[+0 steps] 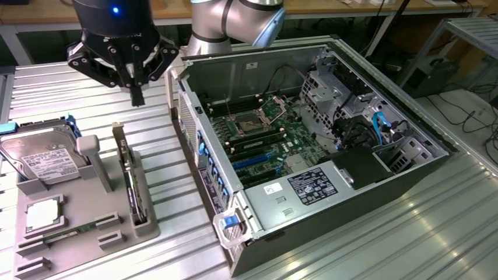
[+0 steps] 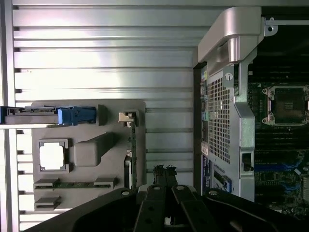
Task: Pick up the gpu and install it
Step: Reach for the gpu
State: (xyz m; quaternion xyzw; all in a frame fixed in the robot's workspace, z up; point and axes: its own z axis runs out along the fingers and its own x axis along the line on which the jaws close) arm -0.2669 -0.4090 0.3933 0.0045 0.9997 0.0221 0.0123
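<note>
The gpu (image 1: 130, 182) stands on its long edge in a slot of the grey holder (image 1: 101, 201), green board down and silver bracket at the far end. In the wrist view the gpu (image 2: 131, 147) is a thin edge-on strip along the holder's side nearest the computer. My gripper (image 1: 137, 93) hangs in the air above the slatted table, beyond the card's bracket end, between the holder and the case. Its two dark fingers (image 2: 164, 173) are pressed together with nothing between them. It touches nothing.
The open computer case (image 1: 204, 125) lies at the exterior view's right, its motherboard (image 1: 260, 137) and blue slots exposed. The holder also carries a silver hard drive (image 1: 43, 160), a square processor (image 1: 43, 213) and a narrow memory stick (image 1: 70, 231). The slatted metal table (image 1: 404, 233) runs around them.
</note>
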